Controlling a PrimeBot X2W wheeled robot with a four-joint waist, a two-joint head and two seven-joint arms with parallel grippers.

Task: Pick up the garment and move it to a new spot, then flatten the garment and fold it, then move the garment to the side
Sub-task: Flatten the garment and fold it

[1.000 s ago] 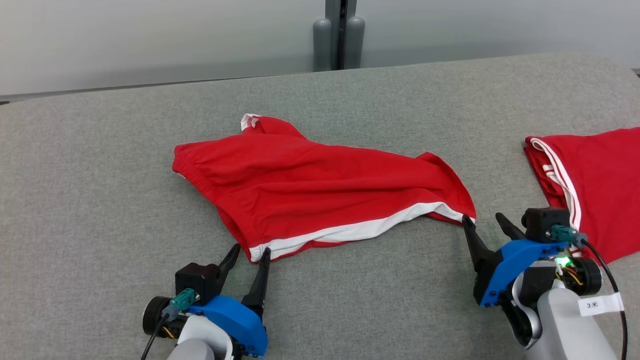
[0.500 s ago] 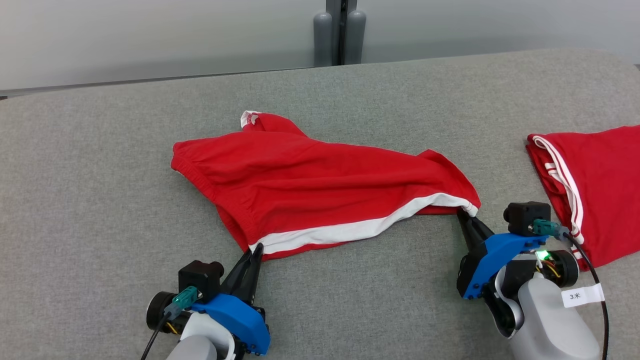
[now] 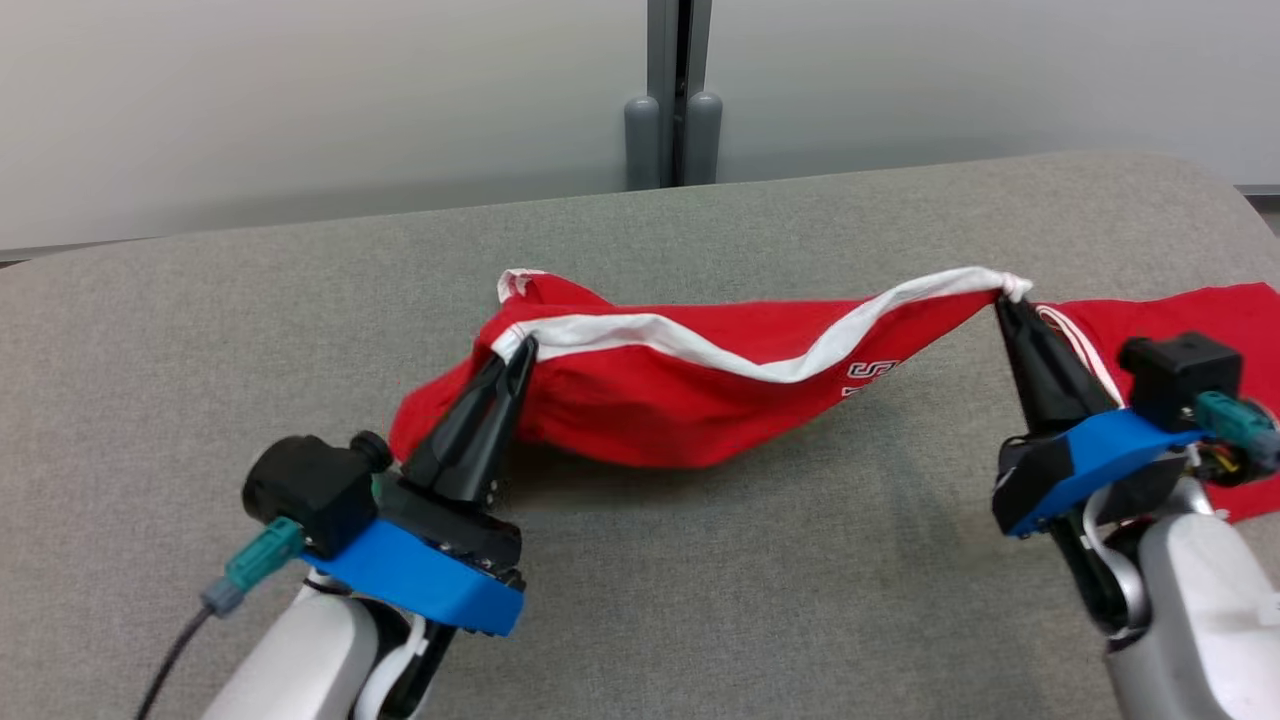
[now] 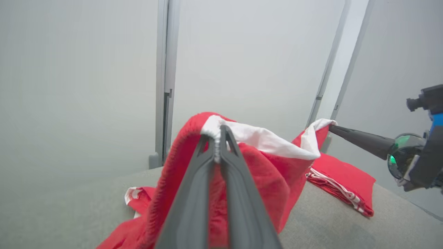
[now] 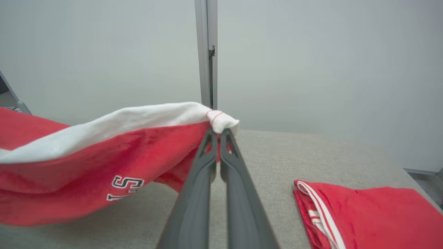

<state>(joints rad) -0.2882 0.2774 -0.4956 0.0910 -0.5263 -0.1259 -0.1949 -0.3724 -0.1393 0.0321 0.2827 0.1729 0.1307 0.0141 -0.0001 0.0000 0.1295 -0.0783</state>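
The garment [image 3: 690,385] is a pair of red shorts with a white side stripe and white lettering. It hangs stretched between both grippers above the grey table [image 3: 700,580], its lower part still resting on the cloth surface. My left gripper [image 3: 520,350] is shut on the stripe's waistband end, seen close up as the left gripper [image 4: 218,133] pinching the garment [image 4: 263,162]. My right gripper [image 3: 1000,300] is shut on the stripe's other end, and its wrist view shows the right gripper [image 5: 218,133] clamped on the garment [image 5: 97,155].
A second red garment [image 3: 1180,320] with white stripes lies folded at the table's right edge, behind my right gripper; it also shows as the folded red garment [image 5: 367,211]. A pale wall with a grey post [image 3: 675,90] stands behind the table.
Both grippers closed on the white stripe's ends and lifted them up, so the stripe now hangs in the air. The head camera has also shifted.
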